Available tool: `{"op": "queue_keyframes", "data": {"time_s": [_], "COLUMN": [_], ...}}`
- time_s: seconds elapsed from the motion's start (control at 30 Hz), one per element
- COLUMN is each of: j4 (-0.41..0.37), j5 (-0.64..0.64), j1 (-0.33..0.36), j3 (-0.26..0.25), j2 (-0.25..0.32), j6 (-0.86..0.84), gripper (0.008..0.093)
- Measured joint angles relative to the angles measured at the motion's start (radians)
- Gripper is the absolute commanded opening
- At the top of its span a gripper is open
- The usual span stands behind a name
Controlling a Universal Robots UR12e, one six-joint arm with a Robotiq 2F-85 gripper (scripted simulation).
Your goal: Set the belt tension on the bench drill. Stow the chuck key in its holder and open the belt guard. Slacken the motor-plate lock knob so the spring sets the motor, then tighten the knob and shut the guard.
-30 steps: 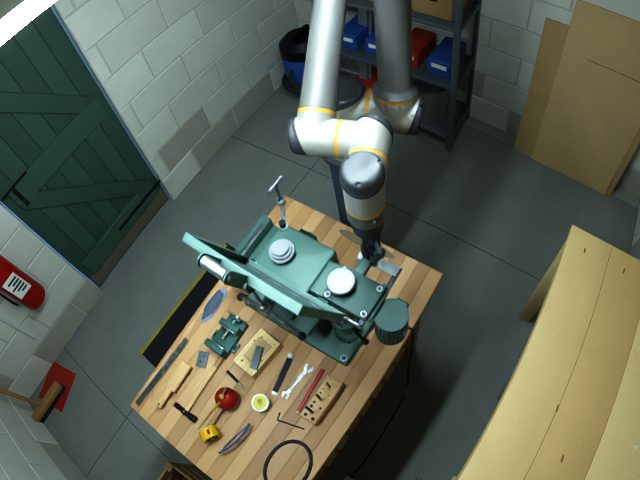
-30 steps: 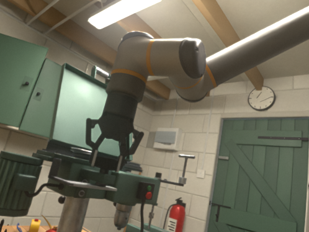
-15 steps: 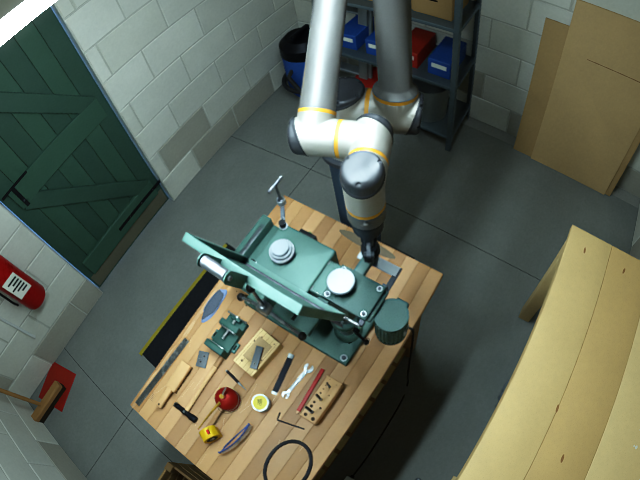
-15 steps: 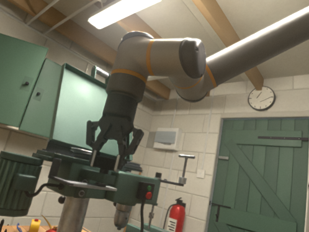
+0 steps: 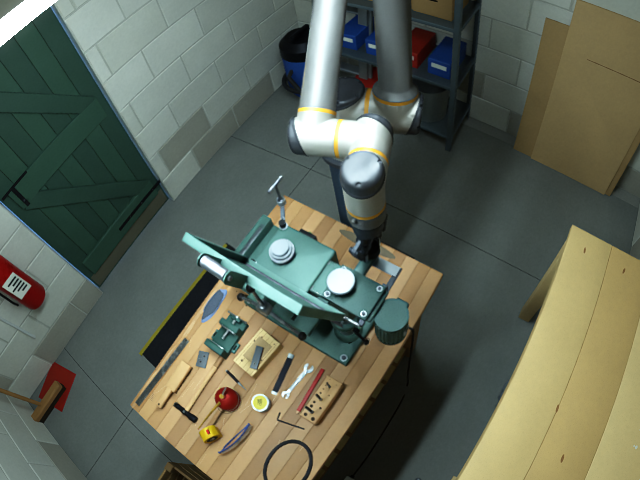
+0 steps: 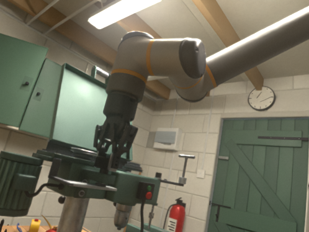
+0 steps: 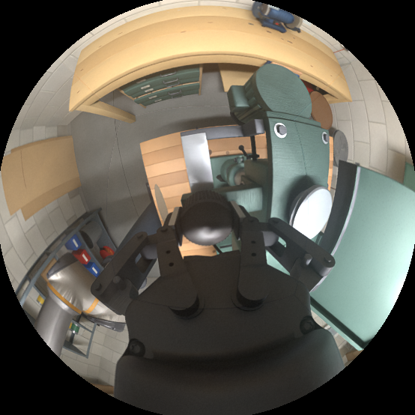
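The green bench drill (image 5: 305, 289) stands on the wooden bench. Its belt guard (image 5: 258, 274) is swung open, and the two pulleys (image 5: 282, 251) (image 5: 341, 280) show. The chuck key (image 5: 277, 199) stands upright at the drill's far end. My gripper (image 7: 206, 224) is at the rear side of the drill head, by the motor plate (image 7: 298, 155). Its fingers are closed on the black motor-plate lock knob (image 7: 205, 222), one on each side. The motor (image 5: 392, 321) hangs at the near right end.
Behind the bench stands a shelf with blue and red bins (image 5: 429, 46). Hand tools lie on the bench front: a small vise (image 5: 226, 335), a spanner (image 5: 297, 381), a red oil can (image 5: 226, 399), a belt loop (image 5: 287, 460). Plywood sheets (image 5: 579, 93) lean to the right.
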Motion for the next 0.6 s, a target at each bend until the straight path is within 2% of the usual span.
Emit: {"op": "queue_keyframes", "data": {"time_s": [0.6], "j4": [0.0], "j5": [0.0], "j1": [0.0], "j3": [0.0], "j2": [0.0], "j6": [0.755], "gripper": [0.008]}}
